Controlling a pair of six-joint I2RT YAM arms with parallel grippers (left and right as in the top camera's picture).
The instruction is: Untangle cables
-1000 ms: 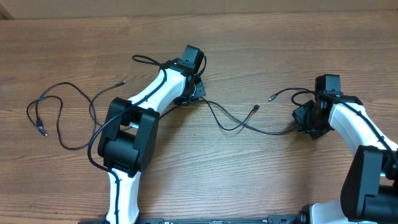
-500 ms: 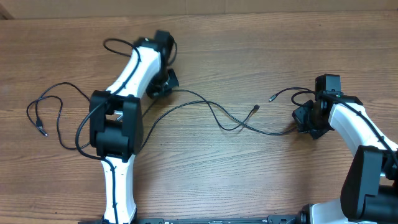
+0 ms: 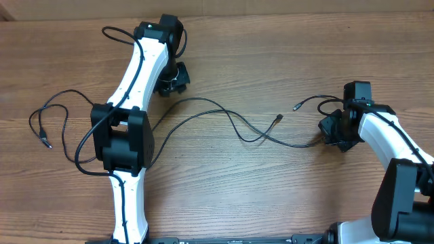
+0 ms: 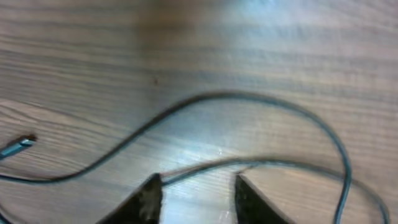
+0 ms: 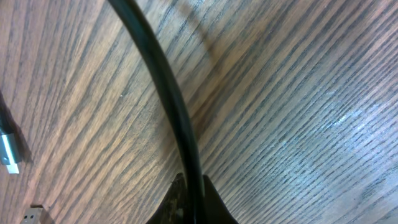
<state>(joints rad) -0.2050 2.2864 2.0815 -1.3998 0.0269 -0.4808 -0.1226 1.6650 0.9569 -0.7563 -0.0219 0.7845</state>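
Overhead view: thin black cables lay spread in long curves on the wooden tabletop.
Long cable: it arched from beside the left arm across the middle, dipped, then ran on to the right arm.
Plug ends: one plug lay mid-tabletop and another plug end lay near the right arm.
Looped cable: it sat at the tabletop's left side in a loose loop, well apart from the right arm.
Left jaws: they stood apart. In the left wrist view the fingertips flanked a bare gap, with a cable strand lying on the wood just beyond them, not pinched.
Right jaws: they were closed on the long cable. In the right wrist view it ran straight down into the pinched tips, and a silver-tipped plug lay at the left edge.
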